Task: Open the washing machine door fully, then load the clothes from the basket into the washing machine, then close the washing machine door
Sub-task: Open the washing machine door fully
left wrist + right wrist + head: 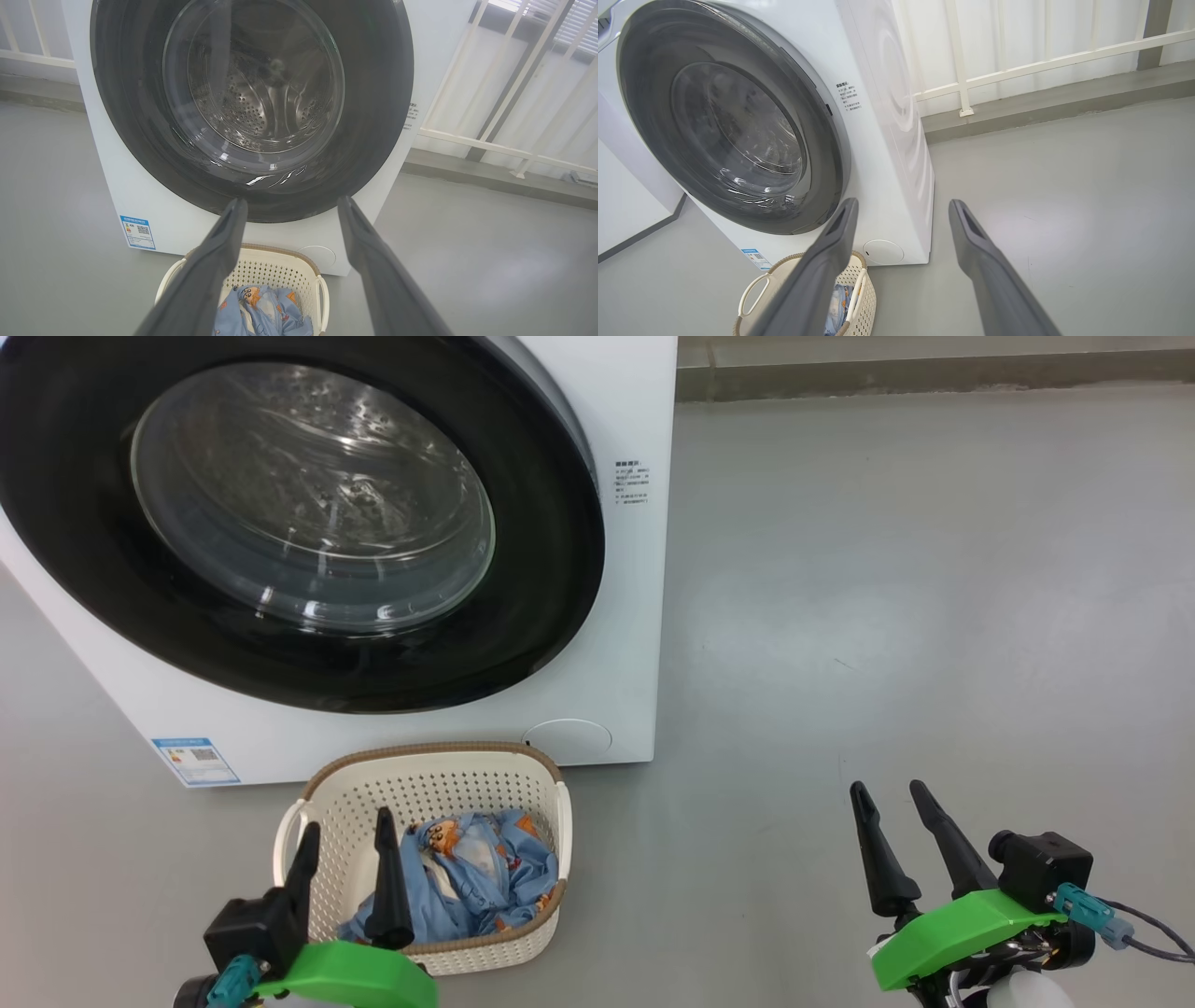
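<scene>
Now, reading the head view from left to right, we start at about 8 o'clock with a small blue energy label (196,761). It is stuck low on the front of the white washing machine (635,616), which stands on a grey floor (887,569) and takes up the upper left, from 9 round to 12 o'clock. The washing machine door (299,513), a wide glossy black ring around a bulging clear window, lies shut flat against the front. Through the glass we make out the perforated steel drum (252,107).

At 7 o'clock is our left hand (347,819), its two dark fingers spread wide apart and holding nothing. They overlap the left part of the basket (439,784), and we cannot tell whether the tips touch it. The basket, cream-white with a brown rim, sits on the floor at 6 o'clock, just in front of the machine. The clothes (485,873), light blue fabric with orange-brown cartoon prints, lie crumpled inside it toward its right side.

Just above the basket's far rim, a round filter cap (568,737) is set into the machine's lower right corner. At 4 o'clock, well apart from the basket, our right hand (887,786) hangs over the floor, fingers likewise parted and empty.
</scene>
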{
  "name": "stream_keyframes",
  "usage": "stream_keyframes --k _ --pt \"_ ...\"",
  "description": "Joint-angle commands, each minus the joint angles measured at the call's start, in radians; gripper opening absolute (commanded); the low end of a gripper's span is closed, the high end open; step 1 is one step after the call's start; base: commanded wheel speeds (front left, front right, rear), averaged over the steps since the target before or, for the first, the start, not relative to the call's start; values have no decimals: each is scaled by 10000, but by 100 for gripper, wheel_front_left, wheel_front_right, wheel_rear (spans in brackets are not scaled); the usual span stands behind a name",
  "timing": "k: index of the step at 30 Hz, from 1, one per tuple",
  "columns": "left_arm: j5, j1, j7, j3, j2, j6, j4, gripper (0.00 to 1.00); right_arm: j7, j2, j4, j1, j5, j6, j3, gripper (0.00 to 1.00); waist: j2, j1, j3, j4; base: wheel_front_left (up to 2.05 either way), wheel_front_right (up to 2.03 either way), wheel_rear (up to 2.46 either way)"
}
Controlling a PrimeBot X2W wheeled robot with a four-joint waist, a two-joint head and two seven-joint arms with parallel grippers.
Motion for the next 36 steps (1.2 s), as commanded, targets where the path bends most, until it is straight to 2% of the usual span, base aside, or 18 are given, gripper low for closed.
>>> stream_keyframes --k 1,36 --pt "132 -211 -63 339 110 9 -228 100 -122 7 -234 -340 44 16 299 100 -1 0 -4 -9 0 0 0" --pt "162 -217 -63 342 110 66 5 100 -122 7 -170 -360 69 16 318 100 -1 0 -79 10 0 0 0"
